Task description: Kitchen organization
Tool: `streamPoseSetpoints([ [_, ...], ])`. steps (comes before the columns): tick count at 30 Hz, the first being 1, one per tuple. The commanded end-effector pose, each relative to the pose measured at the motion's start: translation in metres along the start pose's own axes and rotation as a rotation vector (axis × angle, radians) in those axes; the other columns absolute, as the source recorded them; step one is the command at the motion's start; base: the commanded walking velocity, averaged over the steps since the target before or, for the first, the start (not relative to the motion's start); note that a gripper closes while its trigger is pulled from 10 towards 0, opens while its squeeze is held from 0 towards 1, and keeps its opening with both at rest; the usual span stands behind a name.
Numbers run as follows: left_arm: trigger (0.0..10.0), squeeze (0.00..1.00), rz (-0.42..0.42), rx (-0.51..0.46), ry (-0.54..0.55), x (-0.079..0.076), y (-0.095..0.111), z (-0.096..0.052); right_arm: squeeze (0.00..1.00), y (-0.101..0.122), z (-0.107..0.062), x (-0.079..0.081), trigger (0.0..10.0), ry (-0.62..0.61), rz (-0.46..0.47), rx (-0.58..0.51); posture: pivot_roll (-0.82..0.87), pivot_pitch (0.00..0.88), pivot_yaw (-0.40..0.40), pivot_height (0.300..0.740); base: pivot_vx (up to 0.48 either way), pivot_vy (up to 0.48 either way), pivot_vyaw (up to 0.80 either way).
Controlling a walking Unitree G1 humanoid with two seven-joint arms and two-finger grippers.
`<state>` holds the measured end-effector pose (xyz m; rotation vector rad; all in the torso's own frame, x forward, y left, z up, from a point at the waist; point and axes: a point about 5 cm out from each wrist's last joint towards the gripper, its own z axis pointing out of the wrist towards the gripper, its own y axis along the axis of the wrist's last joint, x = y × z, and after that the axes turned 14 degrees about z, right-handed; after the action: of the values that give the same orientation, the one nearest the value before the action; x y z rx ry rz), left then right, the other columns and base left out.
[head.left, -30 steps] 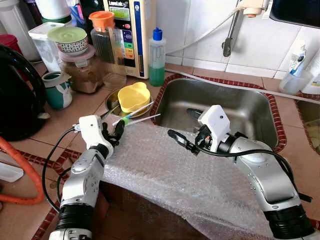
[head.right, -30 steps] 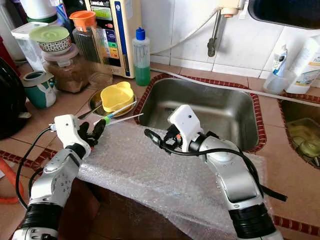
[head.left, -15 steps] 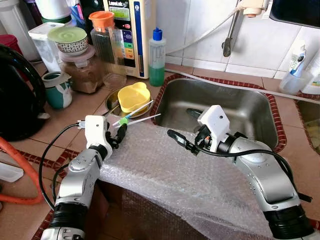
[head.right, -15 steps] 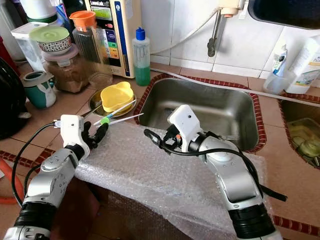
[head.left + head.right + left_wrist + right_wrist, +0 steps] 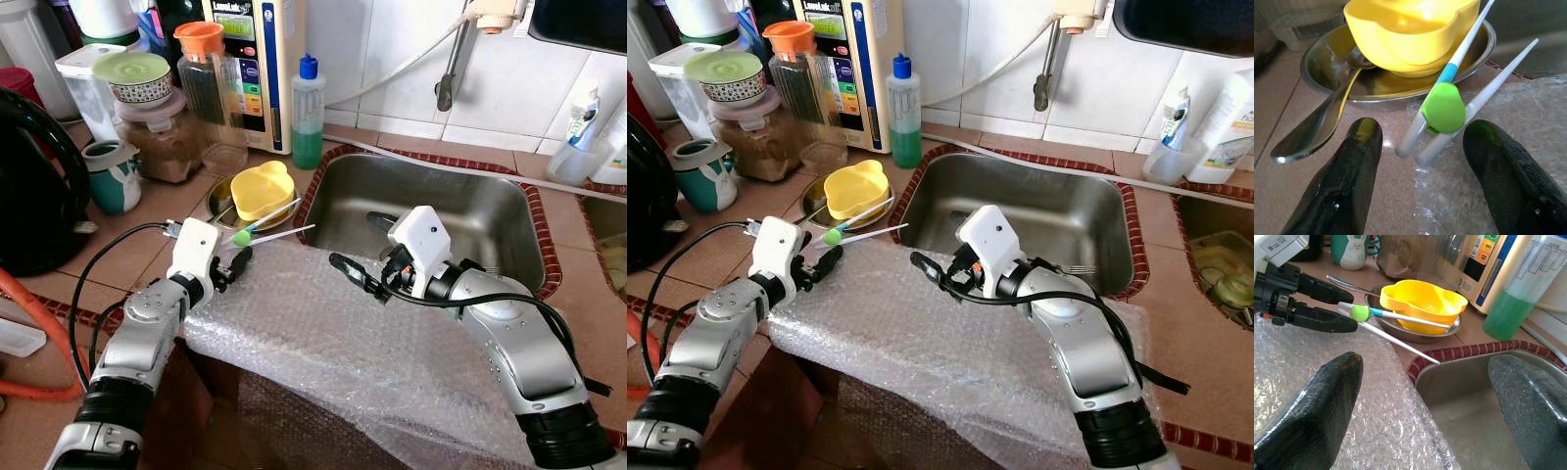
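The left end effector (image 5: 235, 262) had turned nearly in place over the past second beside the training chopsticks (image 5: 1449, 105), and its two black fingers (image 5: 1339, 188) stood wide apart, one to each side of the near ends of the sticks without touching them. The right end effector (image 5: 345, 269) had held its position above the bubble wrap (image 5: 392, 352), fingers spread wide and empty, at the near rim of the sink (image 5: 460, 211). The training chopsticks were two white sticks joined near the near end by a green clip, one stick bearing a blue band just beyond the clip. Their near ends rested at the edge of the bubble wrap on the desk (image 5: 147, 220); one stick leaned up against the yellow bowl (image 5: 261, 190), which sat in a metal dish (image 5: 1400, 85) beside a metal spoon (image 5: 1317, 129).
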<state>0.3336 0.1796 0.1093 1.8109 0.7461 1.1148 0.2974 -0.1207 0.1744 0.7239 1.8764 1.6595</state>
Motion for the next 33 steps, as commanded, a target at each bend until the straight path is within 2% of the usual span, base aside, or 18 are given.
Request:
streamPoseSetpoints([
  [1,10.0,0.00,0.025,0.042,-0.026,0.0002,-0.0092,-0.0008,0.00,0.0033,-0.0017,0.0009,10.0,0.003,-0.014,-0.010,0.01,0.033,0.051,0.740,0.000,0.000,0.00],
  [2,10.0,0.00,0.028,0.038,-0.022,0.0017,-0.0091,-0.0009,0.00,0.0034,-0.0018,0.0008,10.0,0.003,-0.014,-0.010,0.01,0.033,0.051,0.740,0.000,0.000,0.00],
  [3,9.0,0.00,0.026,0.035,-0.019,0.0029,-0.0091,-0.0010,0.00,0.0035,-0.0018,0.0008,10.0,0.003,-0.014,-0.010,0.01,0.033,0.051,0.740,0.000,0.000,0.00],
  [4,3.6,0.00,0.034,0.033,-0.016,0.0049,-0.0094,-0.0012,0.00,0.0035,-0.0020,0.0007,10.0,0.003,-0.016,-0.011,0.01,0.029,0.051,0.740,0.000,0.000,0.00],
  [5,0.0,0.00,0.036,0.031,-0.015,0.0060,-0.0097,-0.0013,0.00,0.0036,-0.0020,0.0006,10.0,0.003,-0.016,-0.011,0.01,0.029,0.051,0.740,0.000,0.000,0.00],
  [26,0.0,0.00,0.067,0.013,-0.036,0.0063,-0.0175,-0.0050,0.00,0.0031,-0.0013,0.0003,10.0,0.003,-0.017,-0.010,0.01,0.029,0.048,0.740,0.000,0.000,0.00],
  [33,0.0,0.00,0.070,-0.032,0.021,0.0075,-0.0149,-0.0071,0.00,0.0026,-0.0013,0.0001,10.0,0.000,-0.016,-0.011,0.02,0.031,0.046,0.740,0.000,0.000,0.00],
])
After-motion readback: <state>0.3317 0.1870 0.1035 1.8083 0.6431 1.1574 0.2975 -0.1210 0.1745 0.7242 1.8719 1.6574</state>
